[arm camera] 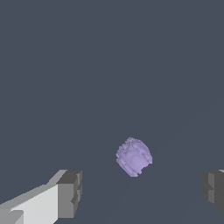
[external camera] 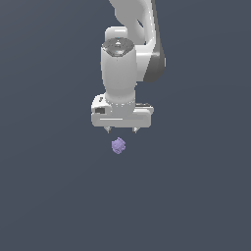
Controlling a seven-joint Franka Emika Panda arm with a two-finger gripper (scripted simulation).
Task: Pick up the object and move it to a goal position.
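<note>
Wrist view crops both fingertips (arm camera: 70, 192) of the tool (external camera: 122, 130), jaws wide apart; the object (external camera: 118, 145) sits just below, too rounded to show any long axis.

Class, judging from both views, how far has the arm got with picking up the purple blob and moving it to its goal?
Done: the gripper is positioned above the blob, jaws open. In hand: the approach; the wrist view shows the blob ahead of the fingers, not between them. Left: lowering, closing, lifting and carrying. No goal marker is visible.
</note>
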